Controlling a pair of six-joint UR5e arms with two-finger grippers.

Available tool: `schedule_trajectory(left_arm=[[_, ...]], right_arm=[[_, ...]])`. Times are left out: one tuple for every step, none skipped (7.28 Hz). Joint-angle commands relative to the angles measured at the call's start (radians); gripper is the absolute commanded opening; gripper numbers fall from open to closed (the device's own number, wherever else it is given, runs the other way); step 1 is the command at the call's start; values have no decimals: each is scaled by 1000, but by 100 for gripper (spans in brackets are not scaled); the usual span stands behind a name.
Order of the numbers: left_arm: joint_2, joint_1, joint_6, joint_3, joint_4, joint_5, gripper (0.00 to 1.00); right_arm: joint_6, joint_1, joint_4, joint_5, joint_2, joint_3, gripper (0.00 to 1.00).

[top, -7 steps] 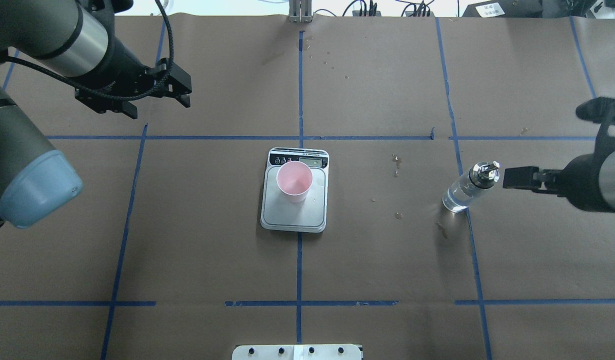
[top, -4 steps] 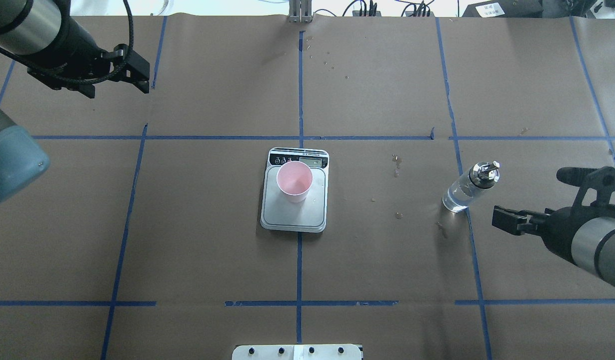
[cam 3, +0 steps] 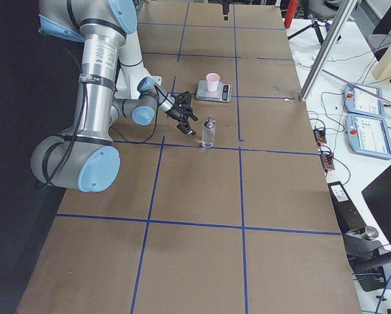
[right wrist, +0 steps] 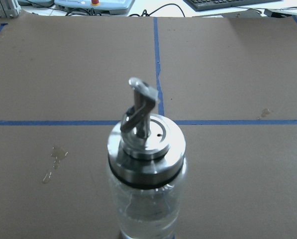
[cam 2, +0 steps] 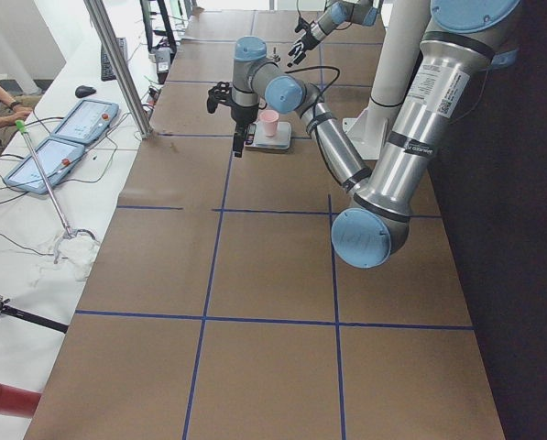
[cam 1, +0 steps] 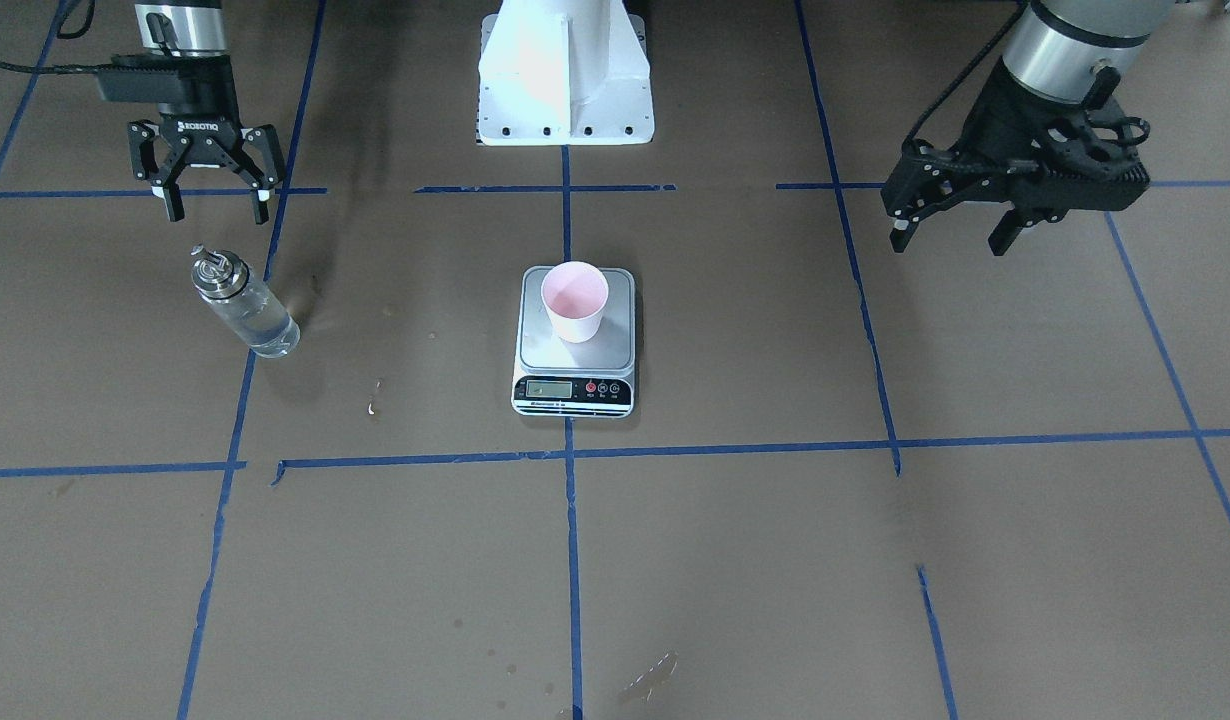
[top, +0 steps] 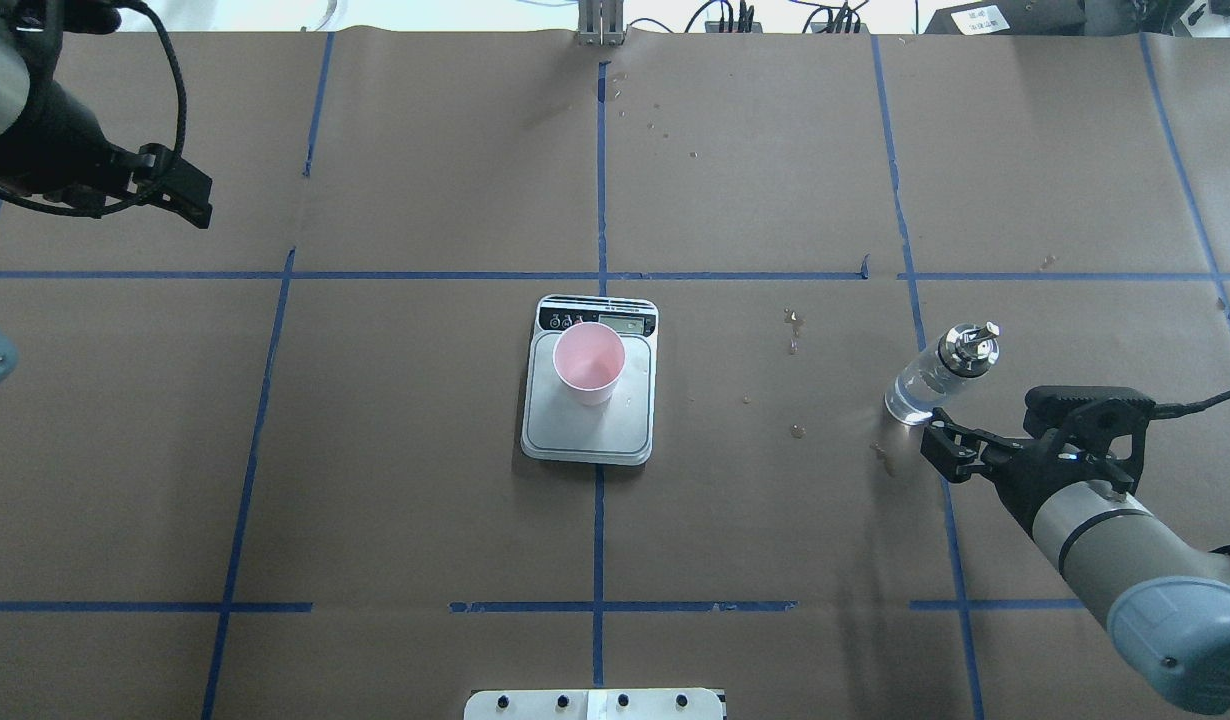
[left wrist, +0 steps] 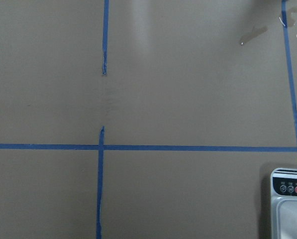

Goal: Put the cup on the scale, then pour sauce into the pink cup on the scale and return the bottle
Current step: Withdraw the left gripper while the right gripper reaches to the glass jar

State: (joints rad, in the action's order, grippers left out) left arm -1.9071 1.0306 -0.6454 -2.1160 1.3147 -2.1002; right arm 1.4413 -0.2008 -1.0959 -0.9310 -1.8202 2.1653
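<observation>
The pink cup [top: 588, 360] stands upright on the scale [top: 587, 435] at the table's middle; it also shows in the front view [cam 1: 574, 298]. I cannot tell whether it holds liquid. The clear glass bottle [top: 937, 378] with its metal spout stands upright to the right, part full of clear sauce [right wrist: 146, 209]. My right gripper [top: 940, 447] is open and empty, just on the robot's side of the bottle and apart from it [cam 1: 217, 212]. My left gripper [cam 1: 950, 240] is open and empty, far off at the left back [top: 193, 203].
Wet spots [top: 794, 330] lie on the brown paper between scale and bottle. Blue tape lines [top: 600, 170] cross the table. The white robot base [cam 1: 565, 70] is at the near edge. Tablets [cam 2: 81, 119] and a metal pole [cam 2: 117, 64] stand beyond the far edge.
The right gripper swung from the bottle's right side round to its near side. The left arm drew back to the left. Cup, scale and bottle have not moved.
</observation>
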Motion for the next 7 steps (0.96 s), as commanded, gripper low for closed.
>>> schedule_trajectory(left_arm=[[116, 99, 297, 1, 5, -3, 100], [138, 143, 384, 11, 8, -3, 100], [140, 154, 395, 23, 8, -1, 100], [140, 155, 397, 27, 9, -1, 100], [140, 158, 398, 28, 9, -1, 100], [140, 160, 398, 28, 9, -1, 100], [137, 169, 398, 28, 9, 0, 100]], right_arm=[[-10, 4, 74, 67, 21, -91, 100], [-13, 4, 74, 79, 35, -107, 100], [-15, 6, 74, 81, 65, -131, 100], [-16, 5, 76, 87, 108, -177, 100], [-18, 4, 76, 95, 110, -192, 100], [-24, 4, 76, 96, 108, -196, 100], [-56, 4, 76, 113, 110, -202, 100]])
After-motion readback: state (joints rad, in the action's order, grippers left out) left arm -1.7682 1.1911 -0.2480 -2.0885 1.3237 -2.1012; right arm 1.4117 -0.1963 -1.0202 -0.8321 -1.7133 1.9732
